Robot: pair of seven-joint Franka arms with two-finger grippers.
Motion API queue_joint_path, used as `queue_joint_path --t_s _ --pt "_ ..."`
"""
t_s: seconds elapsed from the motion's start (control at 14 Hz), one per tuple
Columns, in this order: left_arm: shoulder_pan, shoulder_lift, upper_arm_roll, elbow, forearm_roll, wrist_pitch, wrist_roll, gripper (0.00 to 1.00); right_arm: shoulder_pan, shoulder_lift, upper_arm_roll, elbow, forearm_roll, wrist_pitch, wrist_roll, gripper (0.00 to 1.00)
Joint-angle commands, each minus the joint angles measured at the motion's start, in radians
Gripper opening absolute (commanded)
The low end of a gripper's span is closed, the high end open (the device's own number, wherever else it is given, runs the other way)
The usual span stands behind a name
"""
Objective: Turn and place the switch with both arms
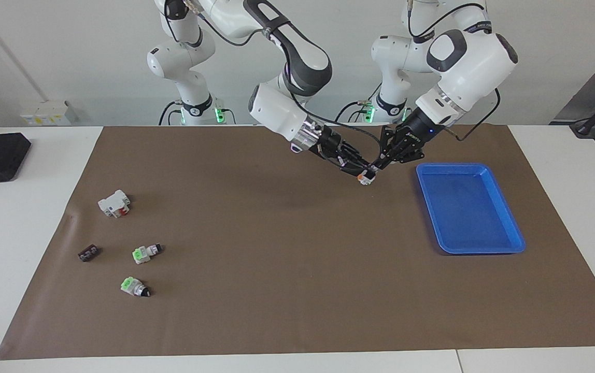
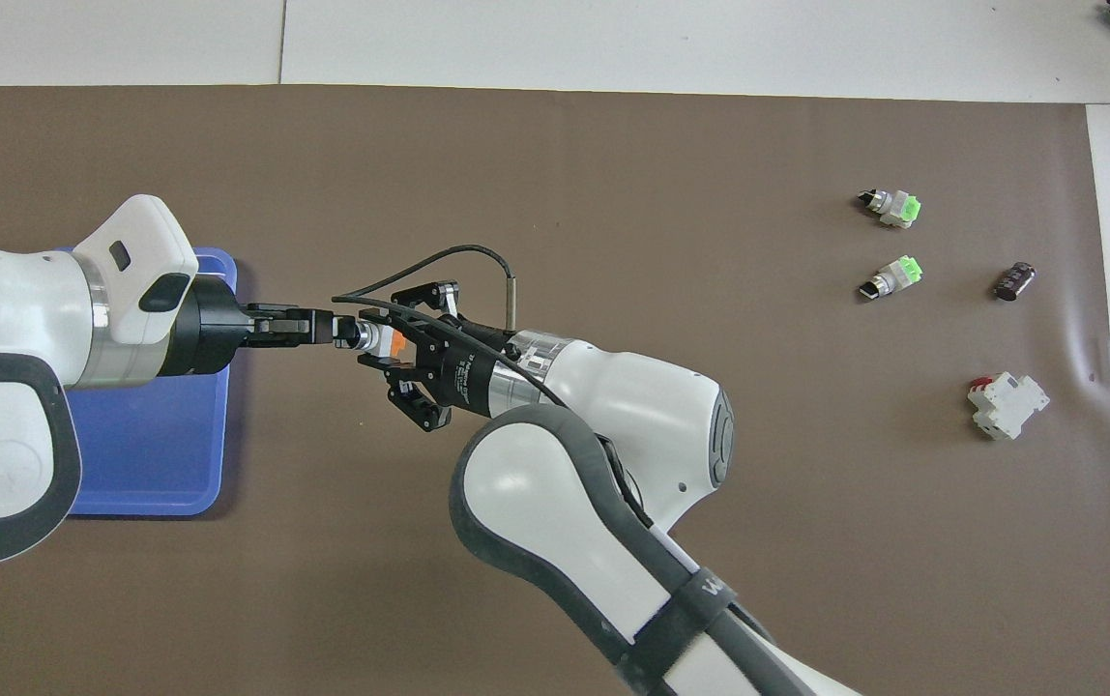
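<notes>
The switch (image 1: 366, 179) is held in the air between both grippers, over the brown mat beside the blue tray (image 1: 468, 207). In the overhead view its orange block (image 2: 398, 340) points toward the right arm and its dark knob tip (image 2: 352, 332) toward the left arm. My right gripper (image 1: 361, 173) (image 2: 383, 342) is shut on the switch's white body at the orange end. My left gripper (image 1: 379, 166) (image 2: 335, 329) is shut on the knob tip, with its fingers seen edge-on from above.
Toward the right arm's end of the mat lie two green-marked switches (image 1: 142, 253) (image 1: 132, 286), a white block with red (image 1: 114, 203) and a small dark part (image 1: 88, 253). The left arm partly covers the blue tray (image 2: 149, 454) in the overhead view.
</notes>
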Motion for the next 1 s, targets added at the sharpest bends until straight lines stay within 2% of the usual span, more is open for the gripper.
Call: queue_joint_path --t_s 0.0,0.43,0.93 --pt "-0.018 -0.020 0.000 -0.037 -0.002 -0.007 -0.169 0.00 -0.006 0.000 0.005 0.017 -0.015 0.005 0.022 0.00" --pt "-0.018 -0.021 0.000 -0.037 -0.002 -0.011 -0.430 0.00 -0.007 0.000 0.005 0.017 -0.015 0.003 0.022 0.00" --pt "-0.018 -0.021 0.002 -0.031 -0.002 -0.033 -0.891 0.00 -0.007 0.000 0.005 0.017 -0.015 0.002 0.022 0.00"
